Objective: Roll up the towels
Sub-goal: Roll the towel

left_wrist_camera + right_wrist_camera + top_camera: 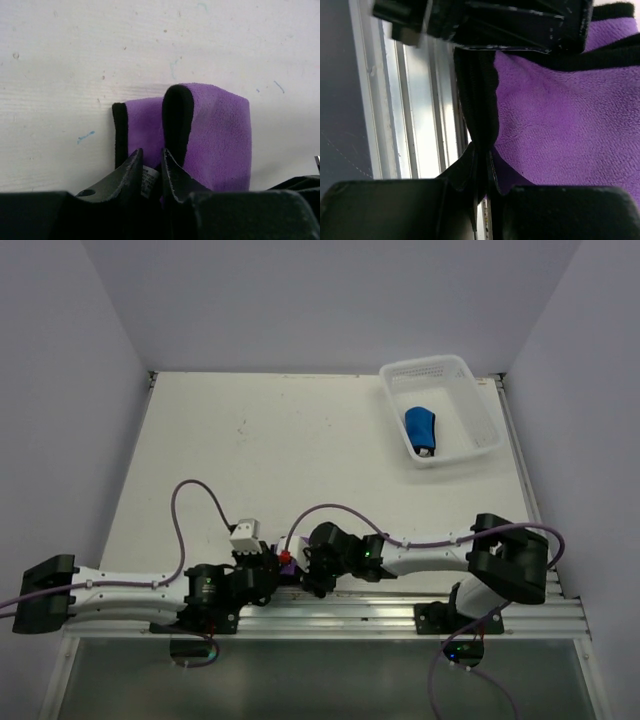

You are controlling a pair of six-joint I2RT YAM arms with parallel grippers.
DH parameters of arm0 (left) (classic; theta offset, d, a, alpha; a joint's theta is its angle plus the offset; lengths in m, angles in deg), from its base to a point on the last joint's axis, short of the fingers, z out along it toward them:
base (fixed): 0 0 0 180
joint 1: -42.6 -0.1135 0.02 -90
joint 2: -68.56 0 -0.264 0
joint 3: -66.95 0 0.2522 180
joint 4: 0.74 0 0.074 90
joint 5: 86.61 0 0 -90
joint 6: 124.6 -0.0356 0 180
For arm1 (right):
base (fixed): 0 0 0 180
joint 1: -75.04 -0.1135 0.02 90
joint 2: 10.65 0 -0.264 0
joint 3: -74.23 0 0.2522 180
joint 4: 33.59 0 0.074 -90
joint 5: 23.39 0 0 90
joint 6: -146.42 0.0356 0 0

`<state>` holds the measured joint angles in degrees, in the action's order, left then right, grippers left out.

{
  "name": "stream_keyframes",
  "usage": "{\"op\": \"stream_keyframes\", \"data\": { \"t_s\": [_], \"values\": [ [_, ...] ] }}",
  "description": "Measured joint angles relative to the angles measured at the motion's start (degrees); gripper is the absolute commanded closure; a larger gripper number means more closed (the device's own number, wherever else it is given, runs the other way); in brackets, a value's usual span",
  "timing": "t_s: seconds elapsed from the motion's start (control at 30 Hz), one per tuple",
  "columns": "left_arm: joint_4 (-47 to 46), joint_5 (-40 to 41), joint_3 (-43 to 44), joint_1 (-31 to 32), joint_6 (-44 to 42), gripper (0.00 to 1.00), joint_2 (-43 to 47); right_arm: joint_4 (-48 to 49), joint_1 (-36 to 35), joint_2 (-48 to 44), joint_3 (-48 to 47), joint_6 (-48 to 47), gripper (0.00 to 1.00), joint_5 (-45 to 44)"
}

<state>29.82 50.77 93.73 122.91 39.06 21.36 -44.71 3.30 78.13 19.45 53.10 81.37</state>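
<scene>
Fingers (131, 170) of right arm pinch hem (177, 120) of purple towel (220, 135).

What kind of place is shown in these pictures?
Probably a robot test cell in a lab: a white table boxed in by plain walls, with a left arm and a right arm mounted along a metal rail, working on a purple towel.

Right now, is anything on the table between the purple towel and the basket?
Nothing visible. The table between the purple towel, pinched by the right fingers, and the basket is bare; only the basket's own wall rises ahead.
</scene>
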Motion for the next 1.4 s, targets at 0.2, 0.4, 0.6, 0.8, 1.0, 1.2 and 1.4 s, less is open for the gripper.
{"op": "stream_keyframes", "data": {
  "t_s": [0.2,0.4,0.6,0.8,1.0,1.2,1.4],
  "values": [
    [0.2,0.07,0.98,-5.05,-4.11,0.73,5.62,0.02,7.41,2.08,-2.29,1.62,1.0,9.29],
    [4.09,0.74,2.34,-5.79,-4.17,0.7,7.76,-0.46,9.18,10.29,-7.58,2.32,1.0,17.11],
    [12.31,2.36,6.49,-5.79,-2.16,0.7,10.16,-0.44,9.75,15.56,-10.91,4.07,1.0,23.26],
    [15.74,2.49,7.15,-5.79,-2.16,0.75,16.0,0.0,12.17,18.75,-12.41,6.82,1.0,29.38],
    [15.65,1.66,7.13,-5.79,-2.6,0.77,19.19,-1.4,14.47,23.98,-16.79,8.76,1.0,35.87],
    [11.56,-1.51,6.12,-5.79,-5.27,0.84,19.02,-3.74,16.72,27.34,-20.39,10.73,1.0,39.41],
    [3.98,-5.81,1.38,-5.64,-6.86,0.99,17.94,-6.19,18.71,28.96,-22.77,11.23,1.0,40.72]
  ]
}}
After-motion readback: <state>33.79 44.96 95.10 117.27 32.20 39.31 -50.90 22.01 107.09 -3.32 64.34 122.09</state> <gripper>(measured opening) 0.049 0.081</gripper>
